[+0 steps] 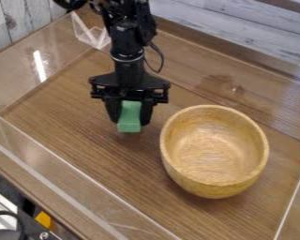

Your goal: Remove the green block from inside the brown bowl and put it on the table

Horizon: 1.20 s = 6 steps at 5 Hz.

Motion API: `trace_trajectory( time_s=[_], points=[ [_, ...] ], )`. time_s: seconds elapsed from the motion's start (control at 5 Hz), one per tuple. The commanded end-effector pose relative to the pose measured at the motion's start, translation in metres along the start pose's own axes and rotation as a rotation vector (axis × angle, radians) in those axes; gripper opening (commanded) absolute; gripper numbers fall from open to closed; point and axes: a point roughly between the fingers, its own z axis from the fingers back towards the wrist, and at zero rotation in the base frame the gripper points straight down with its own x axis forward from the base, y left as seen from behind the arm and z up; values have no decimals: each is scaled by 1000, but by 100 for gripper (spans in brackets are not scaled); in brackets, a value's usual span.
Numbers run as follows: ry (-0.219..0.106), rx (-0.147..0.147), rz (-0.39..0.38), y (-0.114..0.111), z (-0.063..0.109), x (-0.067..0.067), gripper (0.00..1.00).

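Observation:
My gripper (130, 112) points straight down over the table (59, 117), just left of the brown bowl (197, 183). Its fingers are shut on the green block (130, 122), which stands upright between them with its lower end sticking out below the fingertips. That lower end is at or just above the tabletop; I cannot tell whether it touches. The block is outside the bowl, a short gap from its left rim. Nothing lies inside the bowl.
Low clear acrylic walls (65, 202) run along the table's front and left edges. A pale planked surface (240, 23) lies behind the table. Black cables hang along the arm (125, 28) above the gripper.

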Motion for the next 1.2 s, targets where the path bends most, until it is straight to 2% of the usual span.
trace_trajectory(
  time_s=[0.0,0.2,0.4,0.6,0.8,1.0],
  points=[
    [-69,-17,12,-4,17,13,100],
    [-66,-31,34,-5,23,16,100],
    [-62,-45,0,-1,19,13,0],
    [-62,-49,-48,3,13,11,100],
    [-65,-51,-38,2,9,-6,100],
    [-70,-73,-6,1,14,-18,100]
  ],
)
